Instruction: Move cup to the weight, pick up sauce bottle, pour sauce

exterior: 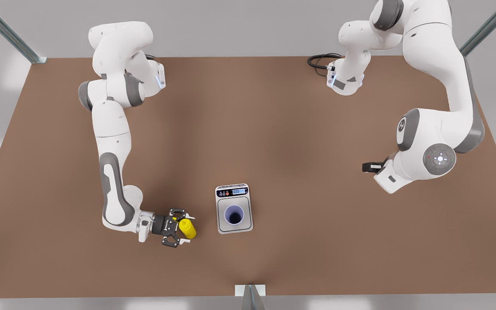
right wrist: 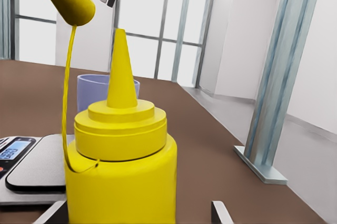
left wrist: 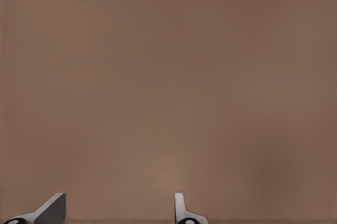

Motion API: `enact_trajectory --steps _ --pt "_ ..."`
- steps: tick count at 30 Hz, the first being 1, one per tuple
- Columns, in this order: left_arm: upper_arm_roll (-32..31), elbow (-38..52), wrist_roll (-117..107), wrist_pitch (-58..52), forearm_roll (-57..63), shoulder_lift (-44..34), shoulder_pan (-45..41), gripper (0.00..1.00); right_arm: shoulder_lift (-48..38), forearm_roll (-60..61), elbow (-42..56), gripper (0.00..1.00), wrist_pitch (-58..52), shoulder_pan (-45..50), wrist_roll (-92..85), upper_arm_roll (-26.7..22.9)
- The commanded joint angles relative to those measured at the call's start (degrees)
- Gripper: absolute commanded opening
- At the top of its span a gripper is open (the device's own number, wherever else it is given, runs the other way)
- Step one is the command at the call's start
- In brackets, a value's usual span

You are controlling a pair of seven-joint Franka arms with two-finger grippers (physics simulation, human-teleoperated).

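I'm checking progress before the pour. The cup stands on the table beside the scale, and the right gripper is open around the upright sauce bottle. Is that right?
Not quite. The cup already stands on the scale, on its weighing plate, as the front view shows. The rest holds: the right gripper is open around the upright sauce bottle. The left gripper waits, open, over bare table.

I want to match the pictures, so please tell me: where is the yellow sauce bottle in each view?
Front view: sauce bottle at lower left, between the right gripper's open jaws, left of the cup.
Right wrist view: bottle close, before the cup.
Left wrist view: brown table past the left gripper.
Shared landmark: the brown table.
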Motion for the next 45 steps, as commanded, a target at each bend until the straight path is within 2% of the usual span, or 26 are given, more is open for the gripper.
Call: enact_trajectory --steps 1,15,30,35,36,37,39,40,41,42,43,44,45 --pt "0.0 0.0 -0.1 0.0 0.1 -0.1 0.0 1.00 -0.1 -0.1 0.0 1.00 -0.1 0.0 -2.0 0.0" --pt "0.0 0.1 -0.1 0.0 0.1 -0.1 -0.2 1.00 -0.2 -0.2 0.4 1.00 0.0 -0.4 -1.9 -0.2" --pt "0.0 0.1 -0.1 -0.1 0.1 -0.1 -0.3 1.00 -0.9 -0.6 -0.1 1.00 -1.3 -4.7 -2.4 -0.1" --pt "0.0 0.2 -0.1 0.0 0.1 -0.1 -0.2 1.00 -2.3 -6.5 -0.2 1.00 -6.2 -12.0 -2.0 -0.2" --pt "0.0 0.2 -0.1 0.0 0.1 -0.1 -0.2 1.00 -4.3 -12.4 0.0 1.00 -6.3 -13.1 3.7 -0.7" --pt "0.0 0.2 -0.1 0.0 0.1 -0.1 -0.2 1.00 -7.6 -25.7 0.2 1.00 -7.5 -14.4 22.9 -0.7" --pt "0.0 0.2 -0.1 0.0 0.1 -0.1 -0.2 1.00 -14.2 -46.9 0.4 1.00 -18.4 -15.1 73.0 -1.1" --pt "0.0 0.2 -0.1 -0.1 0.1 -0.1 -0.2 1.00 -16.8 -62.9 0.4 1.00 -24.0 -15.1 97.1 -1.1" --pt "0.0 0.2 -0.1 -0.1 0.1 -0.1 -0.2 1.00 -19.8 -79.8 0.7 1.00 -24.8 -13.0 117.6 -0.6" --pt "0.0 0.2 -0.1 -0.1 0.1 -0.1 -0.2 1.00 -20.4 -89.4 1.3 1.00 -24.1 -6.6 132.6 -1.0" --pt "0.0 0.2 -0.1 -0.1 0.1 -0.1 -0.2 1.00 -20.2 -94.2 4.0 1.00 -21.1 -2.3 141.0 -1.2" --pt "0.0 0.2 -0.1 -0.1 0.1 -0.1 -0.2 1.00 -24.1 -95.0 7.9 1.00 -21.7 0.1 143.8 -1.2" --pt "0.0 0.2 -0.1 -0.1 0.1 -0.1 -0.3 1.00 -28.5 -97.2 7.8 1.00 -23.9 1.8 143.6 -1.1"
